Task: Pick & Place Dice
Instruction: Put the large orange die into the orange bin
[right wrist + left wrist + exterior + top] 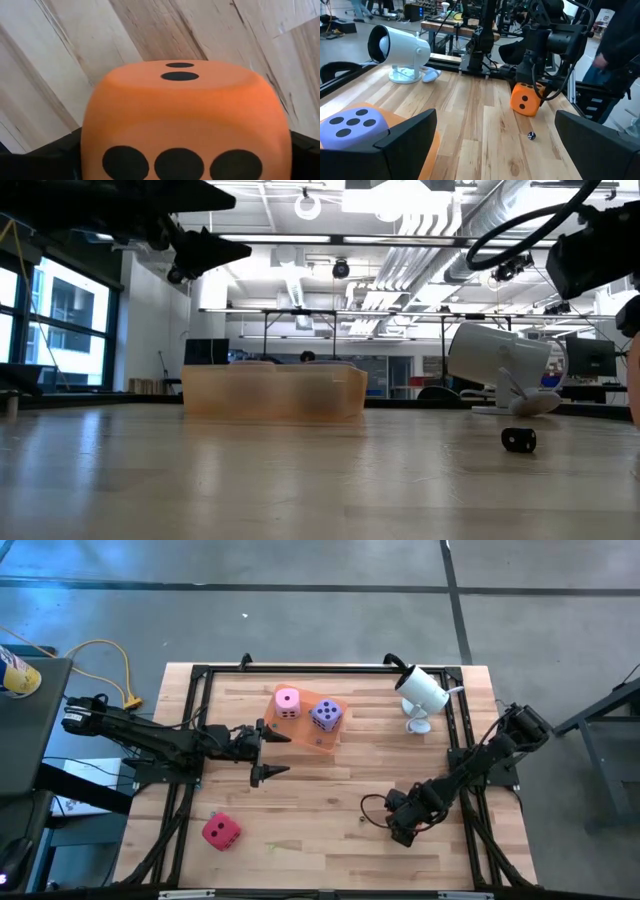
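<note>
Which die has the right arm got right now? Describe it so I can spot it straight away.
Find the white desk lamp at the table's far right, then follow the right arm down to the right gripper. The orange die sits between its fingers. It is the only orange die, away from the tray.

From above, the orange die (pixel 525 99) is hidden beneath the right gripper (pixel 404 821), its lower faces are cut off at the wrist picture's edge, and the tiny dark object (pixel 531 135) beside it is unidentifiable.
</note>
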You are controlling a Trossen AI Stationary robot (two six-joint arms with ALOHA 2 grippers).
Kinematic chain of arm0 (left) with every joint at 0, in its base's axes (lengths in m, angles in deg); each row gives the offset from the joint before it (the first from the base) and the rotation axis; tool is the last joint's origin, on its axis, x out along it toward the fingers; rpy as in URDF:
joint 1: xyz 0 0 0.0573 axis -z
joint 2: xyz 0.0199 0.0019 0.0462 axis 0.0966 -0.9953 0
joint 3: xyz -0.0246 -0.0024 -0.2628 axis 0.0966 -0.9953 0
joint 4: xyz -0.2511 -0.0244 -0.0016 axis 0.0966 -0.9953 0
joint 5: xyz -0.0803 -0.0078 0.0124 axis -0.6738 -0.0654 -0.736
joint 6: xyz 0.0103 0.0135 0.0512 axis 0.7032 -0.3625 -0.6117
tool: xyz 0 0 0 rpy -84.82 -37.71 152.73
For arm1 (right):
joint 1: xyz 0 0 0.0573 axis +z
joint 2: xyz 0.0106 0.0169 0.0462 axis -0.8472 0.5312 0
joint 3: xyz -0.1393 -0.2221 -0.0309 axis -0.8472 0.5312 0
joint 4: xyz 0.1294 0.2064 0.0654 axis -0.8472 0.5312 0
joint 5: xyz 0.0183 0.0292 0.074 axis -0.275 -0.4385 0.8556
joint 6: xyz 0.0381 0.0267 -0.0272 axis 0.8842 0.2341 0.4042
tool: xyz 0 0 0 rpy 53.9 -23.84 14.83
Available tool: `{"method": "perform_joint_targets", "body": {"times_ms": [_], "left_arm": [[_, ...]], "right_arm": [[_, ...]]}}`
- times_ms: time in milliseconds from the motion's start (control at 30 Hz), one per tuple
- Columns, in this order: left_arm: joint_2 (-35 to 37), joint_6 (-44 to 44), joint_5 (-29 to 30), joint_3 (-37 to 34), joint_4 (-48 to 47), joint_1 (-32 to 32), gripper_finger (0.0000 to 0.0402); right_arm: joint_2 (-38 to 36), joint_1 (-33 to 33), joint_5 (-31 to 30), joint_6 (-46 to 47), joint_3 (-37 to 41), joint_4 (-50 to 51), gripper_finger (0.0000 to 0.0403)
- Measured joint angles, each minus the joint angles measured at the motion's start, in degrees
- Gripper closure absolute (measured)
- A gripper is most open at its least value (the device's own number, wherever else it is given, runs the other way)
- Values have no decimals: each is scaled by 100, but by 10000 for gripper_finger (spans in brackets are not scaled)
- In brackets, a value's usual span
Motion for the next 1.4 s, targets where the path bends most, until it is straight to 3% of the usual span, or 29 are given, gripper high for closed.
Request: {"method": "perform_joint_targets", "body": {"times_ms": [233,467,833,1067,1233,1400], "left_arm": [[0,0,-2,0,0,-1,6],[0,0,-1,-2,2,-1,6],[0,2,-1,-4,2,-1,6],[0,0,-2,-7,54,-1,6],[0,33,-2,-9,175,-2,6],[12,654,-2,-9,212,0,6]], "right_arm": [[-22,0,-85,-110,15,-157,31],[-20,-233,-72,-659,15,-1103,32],[-17,-957,140,-2368,13,-3039,31],[-22,-2045,839,-4438,-20,-4905,35],[-3,-3069,1217,-5351,-336,-4590,26],[20,-3852,1452,-5926,-755,-4103,24]]}}
